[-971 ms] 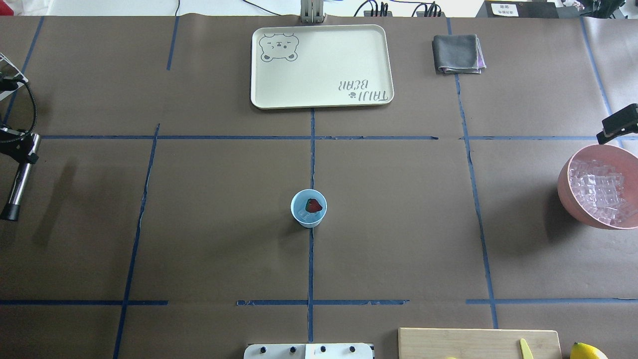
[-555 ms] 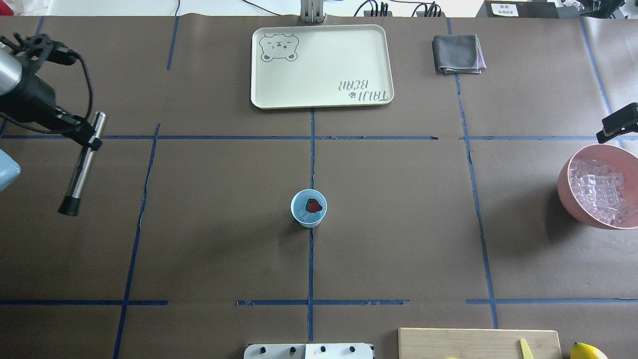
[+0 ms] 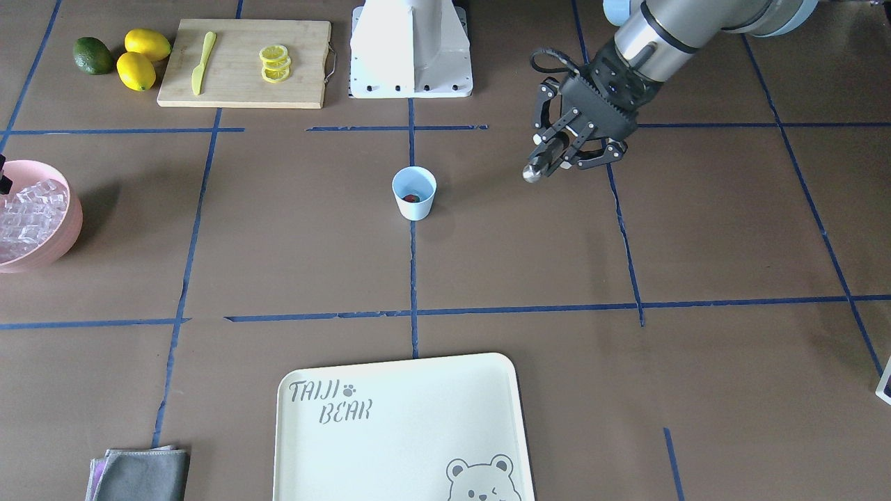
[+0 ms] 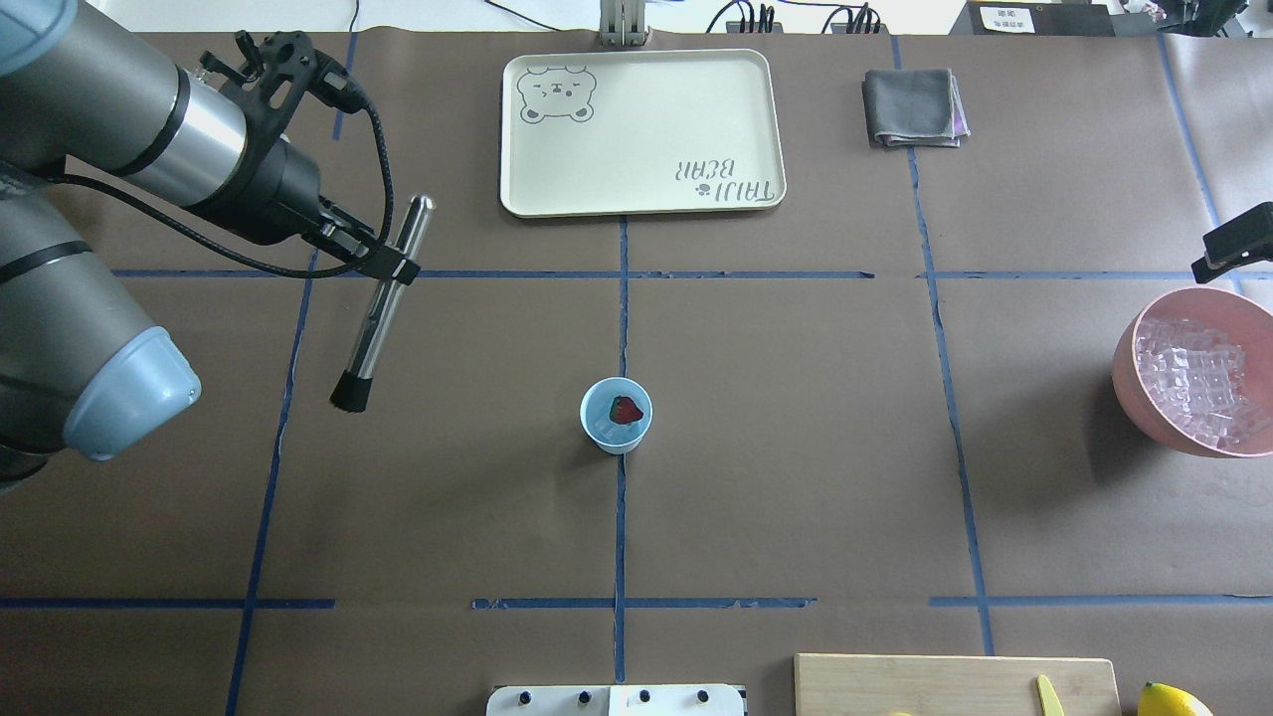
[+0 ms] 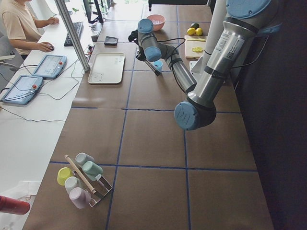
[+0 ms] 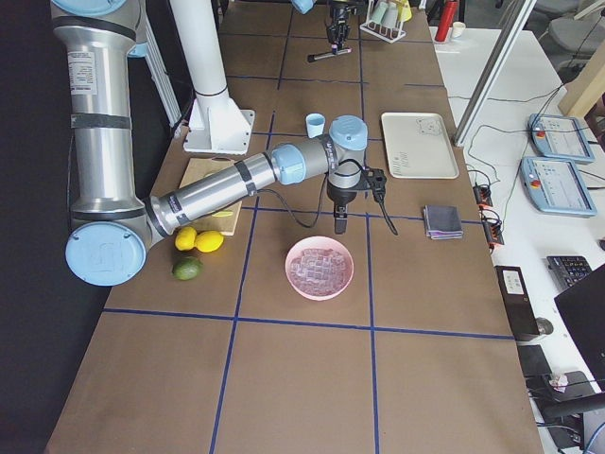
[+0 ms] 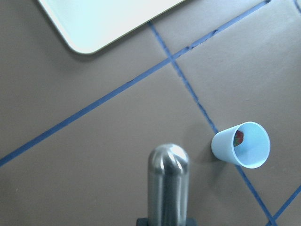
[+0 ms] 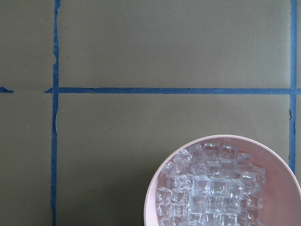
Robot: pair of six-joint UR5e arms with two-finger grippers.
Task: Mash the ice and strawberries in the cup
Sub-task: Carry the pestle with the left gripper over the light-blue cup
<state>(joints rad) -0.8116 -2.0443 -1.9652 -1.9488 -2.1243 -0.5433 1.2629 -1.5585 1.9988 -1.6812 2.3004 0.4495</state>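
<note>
**Overhead exterior view: the masher hangs in the air, not yet at the cup**

The small pale-blue plastic cup [image 4: 617,416] stands alone in the middle of the brown counter [image 4: 796,447], right on a blue tape line. Inside it sit one little red strawberry [image 4: 626,410] and a few clear ice cubes [image 4: 603,428].

The left jaws are closed tight around a long shiny metal masher with a black end [image 4: 383,303]. It hangs tilted in the air, well to the left of the cup. I cannot tell if the right jaws are open or closed. They wait far to the right, over a big pink bowl [image 4: 1126,383] full of more ice.

The cup looks light, and nothing holds it. If the masher comes down tilted or off the middle, it could hit the rim and knock the cup over. Then the ice and berry would spill. A push that is too hard could also make ice jump out.
</note>
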